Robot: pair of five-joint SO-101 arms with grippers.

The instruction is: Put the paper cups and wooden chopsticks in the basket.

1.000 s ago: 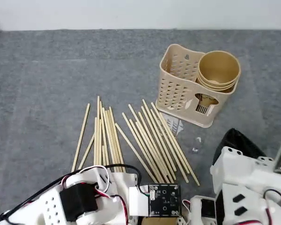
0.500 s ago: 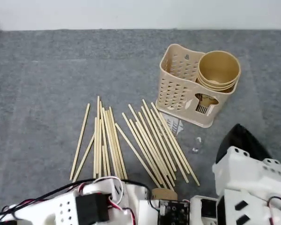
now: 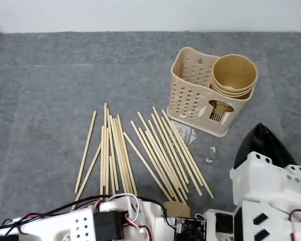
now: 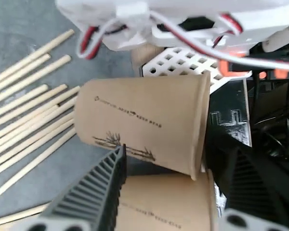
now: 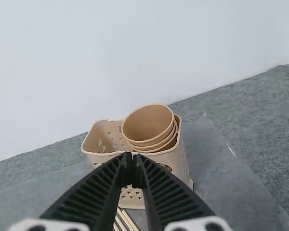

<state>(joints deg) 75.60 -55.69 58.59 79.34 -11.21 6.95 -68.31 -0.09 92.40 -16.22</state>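
holding three nested paper cups (image 3: pixel 234 74), one basket (image 3: pixel 189 93) stands upright.

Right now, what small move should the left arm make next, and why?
Probably close the left gripper on the nearer paper cup, which lies sideways between its open fingers; another cup lies beside it, both outside the basket.

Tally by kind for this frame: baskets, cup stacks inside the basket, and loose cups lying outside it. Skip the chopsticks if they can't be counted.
Basket: 1
Stack of paper cups in the basket: 1
Loose paper cups on their sides: 2
Total: 4
The chopsticks overlap too much to count.
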